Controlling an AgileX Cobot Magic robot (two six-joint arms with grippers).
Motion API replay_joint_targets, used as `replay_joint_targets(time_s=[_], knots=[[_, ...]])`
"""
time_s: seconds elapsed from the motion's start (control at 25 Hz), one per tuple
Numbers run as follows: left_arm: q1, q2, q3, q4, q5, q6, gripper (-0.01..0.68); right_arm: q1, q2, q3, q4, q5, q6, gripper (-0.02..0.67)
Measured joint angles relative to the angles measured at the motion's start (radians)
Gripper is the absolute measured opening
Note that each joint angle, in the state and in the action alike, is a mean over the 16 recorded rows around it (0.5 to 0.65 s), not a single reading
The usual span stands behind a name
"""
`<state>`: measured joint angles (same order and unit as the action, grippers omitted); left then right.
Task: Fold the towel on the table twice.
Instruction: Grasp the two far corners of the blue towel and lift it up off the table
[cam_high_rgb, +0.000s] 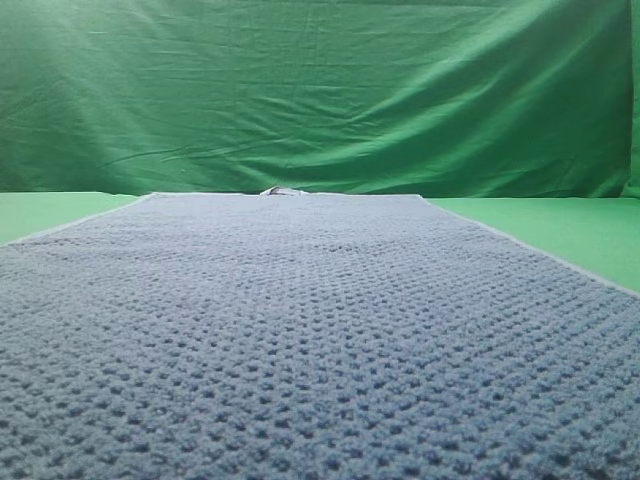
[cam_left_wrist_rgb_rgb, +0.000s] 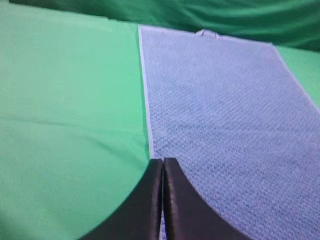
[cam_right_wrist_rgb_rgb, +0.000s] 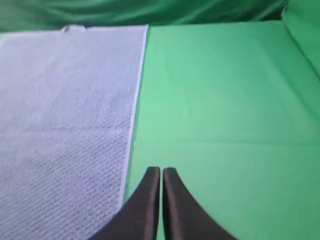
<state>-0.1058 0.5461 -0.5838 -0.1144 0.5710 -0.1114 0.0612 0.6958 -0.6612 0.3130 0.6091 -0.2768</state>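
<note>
Black fingers (cam_left_wrist_rgb_rgb: 163, 162) of the left gripper (cam_left_wrist_rgb_rgb: 163, 161), pressed together and holding nothing, hover over the left hem of the blue-grey towel (cam_left_wrist_rgb_rgb: 225, 125), which lies flat and unfolded on the green surface (cam_left_wrist_rgb_rgb: 65, 110). On the opposite side, the right gripper (cam_right_wrist_rgb_rgb: 161, 170) hangs just beyond the towel's right hem above bare green cloth, its fingers (cam_right_wrist_rgb_rgb: 170, 172) likewise closed and empty. A small tag (cam_high_rgb: 283, 191) sits at the towel's far edge, near the wrinkled green curtain (cam_high_rgb: 320, 90).
</note>
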Motion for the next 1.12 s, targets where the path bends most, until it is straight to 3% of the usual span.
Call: replay_joint_targets(time_s=[0.4,1.12], knots=[[-0.050,0.409,-0.225,-0.002,0.155,0.046,0.000,0.106,0.412,-0.240,-0.047,0.130,0.017,0.000],[-0.062,1.071,-0.582,-0.028,0.228,0.189,0.000,0.242,1.048,-0.632,-0.085,0.183,0.076,0.000]])
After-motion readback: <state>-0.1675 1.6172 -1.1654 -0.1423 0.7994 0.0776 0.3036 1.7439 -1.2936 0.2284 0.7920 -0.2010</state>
